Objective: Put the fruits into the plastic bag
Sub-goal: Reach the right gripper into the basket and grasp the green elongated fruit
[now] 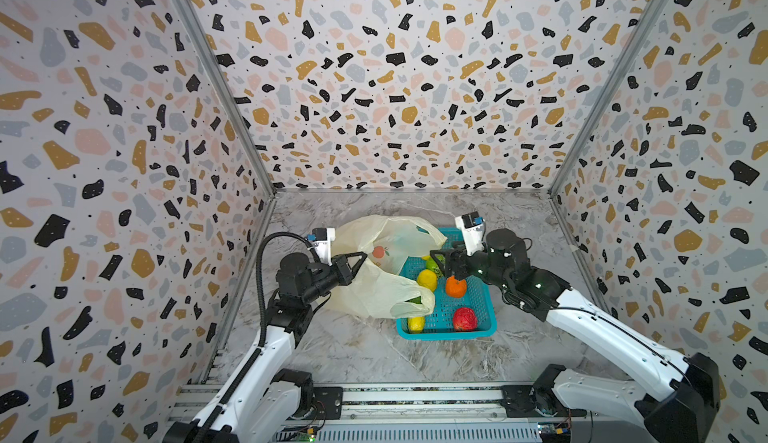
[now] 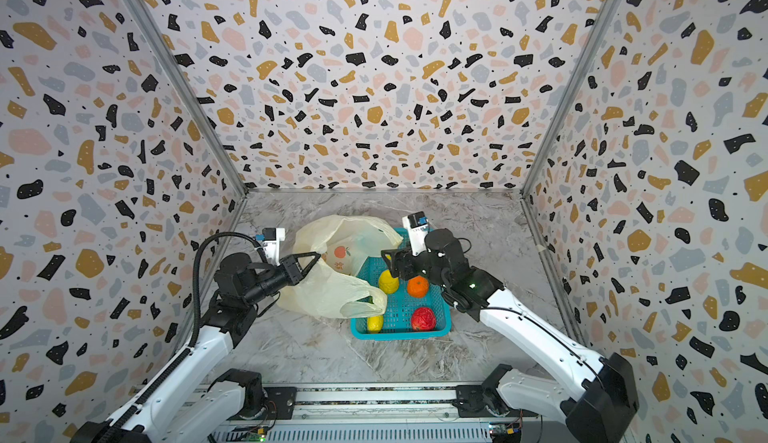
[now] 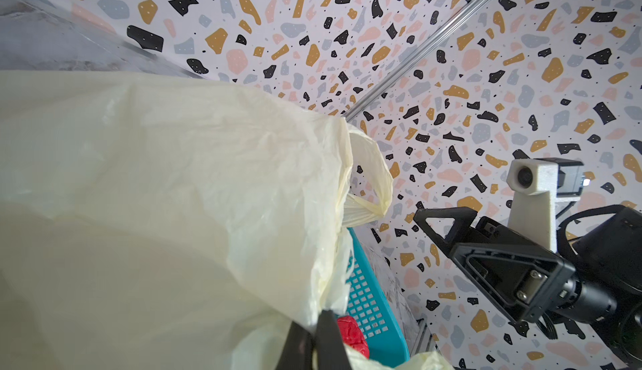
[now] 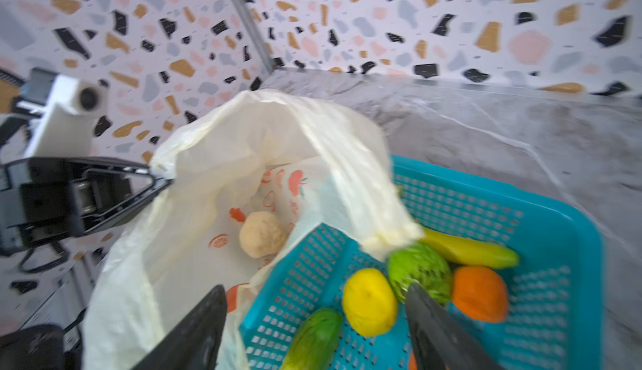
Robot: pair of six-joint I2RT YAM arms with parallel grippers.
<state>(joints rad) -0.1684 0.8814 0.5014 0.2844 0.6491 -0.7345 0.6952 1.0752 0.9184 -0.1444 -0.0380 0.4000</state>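
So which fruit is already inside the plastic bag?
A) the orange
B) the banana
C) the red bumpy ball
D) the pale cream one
D: the cream fruit lies inside the open plastic bag, while the orange, red ball and banana sit in the teal basket.

I see a grey marbled table [image 1: 353,349] carrying two things directly: a pale-yellow plastic bag [image 1: 374,295] resting left of middle, and a teal basket [image 1: 446,332] touching it on the right, with the bag's loose edge draped over the basket's left rim.
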